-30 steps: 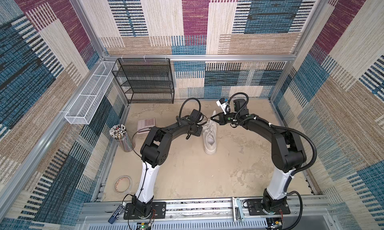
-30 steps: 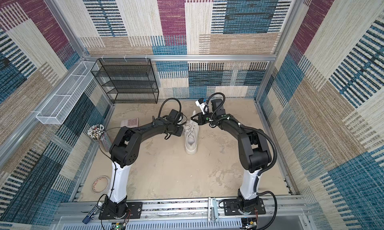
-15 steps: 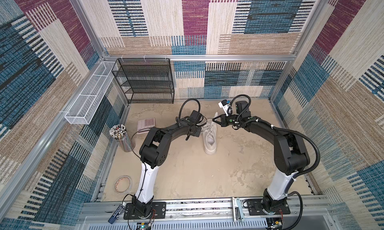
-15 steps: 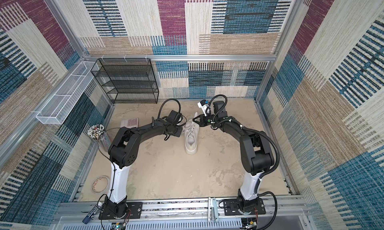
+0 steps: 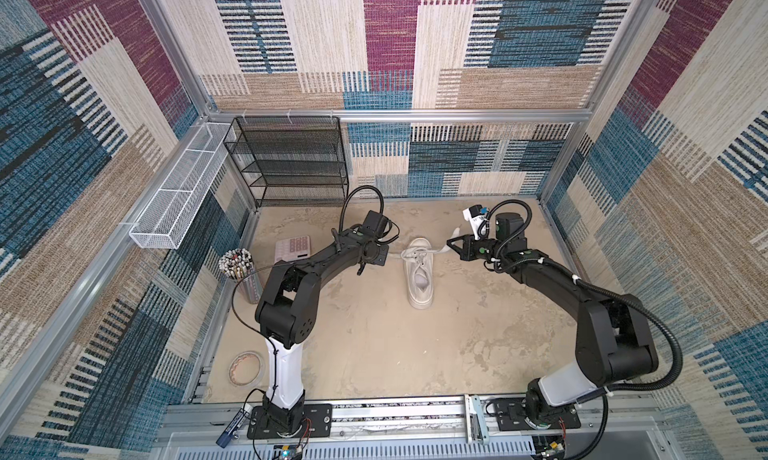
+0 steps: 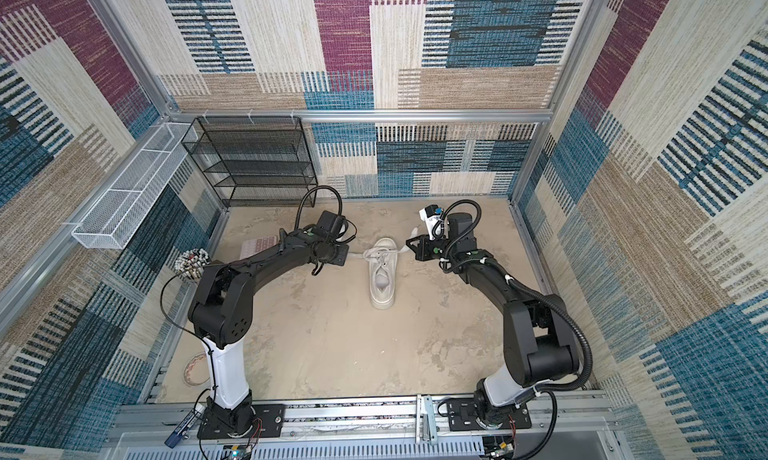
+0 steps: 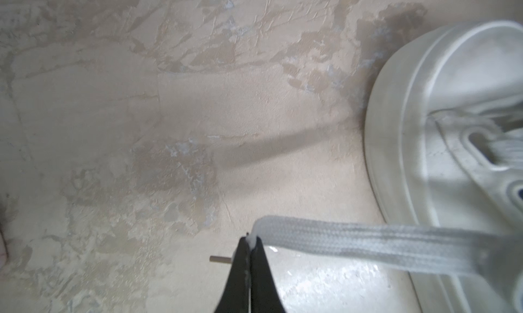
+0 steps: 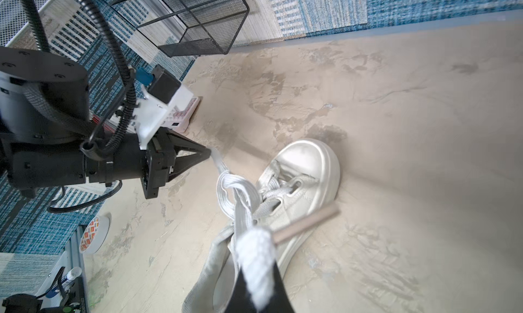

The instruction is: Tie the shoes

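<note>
Top views both give me the white sneaker standing on its sole on the beige table. It is a little behind the middle, between the two arms, with the toe toward the back wall and the heel toward the arm bases. Its laces cross over the front eyelets, and one end goes out to each side of the shoe.

In the left wrist view the left gripper is closed, with its two black fingers pressed together on the very tip of one lace. That lace runs stretched from the tips to the sneaker, raised above the table surface. The right gripper is just beside the toe, on the right of the shoe in both top views. In the right wrist view its fingers are closed on a bunched piece of lace that rises to them from the eyelets. I cannot tell if this piece is a loop or a single end.

Further out on the left, a pink calculator lies behind the left arm, a cup of pencils stands at the table edge, and a roll of tape lies near the arm base. A black mesh shelf stands in the back left corner, and a white wire basket hangs on the left wall.
</note>
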`<action>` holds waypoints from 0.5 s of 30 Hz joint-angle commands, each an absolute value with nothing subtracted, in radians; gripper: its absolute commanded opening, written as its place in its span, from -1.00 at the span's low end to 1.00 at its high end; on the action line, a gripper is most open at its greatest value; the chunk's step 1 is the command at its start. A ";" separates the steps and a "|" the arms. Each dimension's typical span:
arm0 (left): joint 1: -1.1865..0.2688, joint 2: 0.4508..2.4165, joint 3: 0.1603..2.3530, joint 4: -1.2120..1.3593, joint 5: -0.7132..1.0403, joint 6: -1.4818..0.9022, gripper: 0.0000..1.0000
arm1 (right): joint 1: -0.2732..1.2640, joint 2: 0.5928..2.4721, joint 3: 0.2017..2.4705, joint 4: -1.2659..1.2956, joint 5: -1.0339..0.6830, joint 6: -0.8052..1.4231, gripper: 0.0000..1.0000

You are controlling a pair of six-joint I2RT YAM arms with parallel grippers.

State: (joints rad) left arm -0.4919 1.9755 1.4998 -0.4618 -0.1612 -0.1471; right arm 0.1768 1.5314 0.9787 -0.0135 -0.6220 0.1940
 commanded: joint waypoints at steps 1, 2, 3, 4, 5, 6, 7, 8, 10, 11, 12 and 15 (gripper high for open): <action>-0.488 1.952 1.498 -0.478 -0.185 -0.143 -1.00 | 0.163 1.481 0.941 0.007 -0.546 0.215 -1.00; -0.487 1.947 1.499 -0.479 -0.189 -0.143 -1.00 | 0.159 1.468 0.928 0.003 -0.528 0.219 -1.00; -0.485 1.941 1.498 -0.478 -0.190 -0.141 -1.00 | 0.151 1.453 0.914 0.000 -0.510 0.226 -1.00; -0.485 1.936 1.499 -0.479 -0.192 -0.141 -1.00 | 0.145 1.437 0.896 -0.001 -0.485 0.234 -1.00; -0.483 1.930 1.497 -0.477 -0.194 -0.140 -1.00 | 0.141 1.422 0.882 -0.004 -0.459 0.242 -1.00; -0.483 1.924 1.498 -0.479 -0.195 -0.140 -1.00 | 0.133 1.406 0.868 -0.007 -0.429 0.254 -1.00; -0.483 1.919 1.499 -0.480 -0.195 -0.139 -1.00 | 0.123 1.391 0.851 -0.009 -0.401 0.265 -1.00; -0.481 1.913 1.500 -0.484 -0.196 -0.140 -1.00 | 0.111 1.377 0.838 -0.011 -0.377 0.281 -1.00; -0.481 1.904 1.500 -0.488 -0.196 -0.140 -1.00 | 0.085 1.360 0.813 -0.014 -0.341 0.316 -1.00; -0.481 1.901 1.499 -0.489 -0.194 -0.140 -1.00 | 0.072 1.351 0.803 -0.021 -0.311 0.340 -1.00; -0.482 1.895 1.498 -0.490 -0.193 -0.140 -1.00 | 0.063 1.342 0.792 -0.025 -0.285 0.355 -1.00; -0.481 1.887 1.494 -0.505 -0.212 -0.133 -1.00 | 0.046 1.323 0.770 -0.049 -0.207 0.413 -1.00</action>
State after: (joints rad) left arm -0.4828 1.8992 1.4979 -0.4793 -0.1814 -0.1463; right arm 0.0555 1.3407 0.7849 -0.0368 -0.3149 0.3332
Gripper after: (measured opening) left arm 0.049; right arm 0.055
